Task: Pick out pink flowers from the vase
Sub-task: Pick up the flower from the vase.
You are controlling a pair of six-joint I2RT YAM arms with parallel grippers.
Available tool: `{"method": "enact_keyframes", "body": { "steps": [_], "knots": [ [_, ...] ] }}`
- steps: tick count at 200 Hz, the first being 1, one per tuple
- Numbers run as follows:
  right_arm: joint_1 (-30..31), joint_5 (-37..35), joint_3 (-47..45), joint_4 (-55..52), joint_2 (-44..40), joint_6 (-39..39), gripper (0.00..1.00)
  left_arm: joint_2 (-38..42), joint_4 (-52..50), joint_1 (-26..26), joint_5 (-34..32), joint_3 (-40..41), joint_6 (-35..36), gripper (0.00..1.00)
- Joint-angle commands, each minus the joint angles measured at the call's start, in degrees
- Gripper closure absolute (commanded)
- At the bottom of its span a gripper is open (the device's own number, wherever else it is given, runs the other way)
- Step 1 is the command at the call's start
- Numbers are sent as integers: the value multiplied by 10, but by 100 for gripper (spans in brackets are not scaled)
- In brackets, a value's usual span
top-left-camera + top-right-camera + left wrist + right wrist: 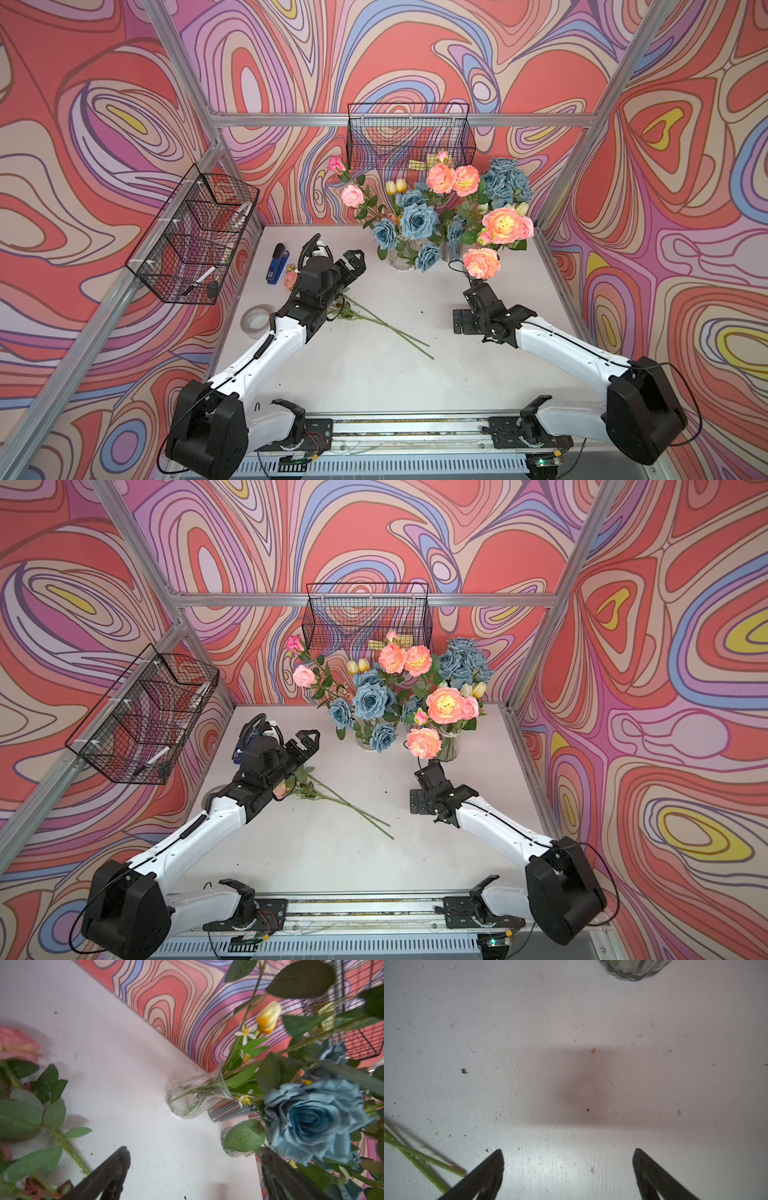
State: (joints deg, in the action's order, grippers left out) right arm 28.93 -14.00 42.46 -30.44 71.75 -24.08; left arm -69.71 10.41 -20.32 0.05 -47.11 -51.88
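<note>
Left claw (193, 1152), right claw (568, 1152): both wide open, empty. Pink flowers (505, 224) in far glass vase (449, 746); loose green stems (446, 1165) on surface (415, 374).

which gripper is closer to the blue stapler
Left. The left gripper hovers open near the blue stapler, on the side toward the vases. The right gripper is across the table, by the lowest pink flower.

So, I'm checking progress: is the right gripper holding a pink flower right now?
No, in the right wrist view the right gripper is open over the bare table, with nothing between its jaws.
</note>
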Motion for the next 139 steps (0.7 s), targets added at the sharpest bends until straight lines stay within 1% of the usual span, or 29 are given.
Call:
{"method": "enact_keyframes", "body": {
  "steps": [1,19,38,47,62,82,99,115,139],
  "knots": [
    [-2,-13,-30,61,-49,-24,5,5,45,-1,-43,-30,62,0],
    [-6,-22,-59,80,-81,-44,10,-1,59,0,-57,-41,86,0],
    [-15,-28,-80,88,-98,-64,15,-7,106,7,-56,-37,105,0],
    [-23,-26,-90,94,-102,-76,17,-13,130,11,-47,-37,119,0],
    [-40,-12,-104,110,-99,-95,19,-34,183,13,-25,-40,165,1],
    [-65,11,-116,133,-93,-113,22,-70,255,20,7,-42,197,3],
    [-83,30,-118,143,-93,-116,23,-99,305,22,26,-49,218,4],
    [-98,37,-121,143,-100,-114,29,-123,334,23,33,-58,242,5],
    [-119,41,-134,142,-124,-112,32,-154,381,24,50,-67,279,6]
  ]
}}
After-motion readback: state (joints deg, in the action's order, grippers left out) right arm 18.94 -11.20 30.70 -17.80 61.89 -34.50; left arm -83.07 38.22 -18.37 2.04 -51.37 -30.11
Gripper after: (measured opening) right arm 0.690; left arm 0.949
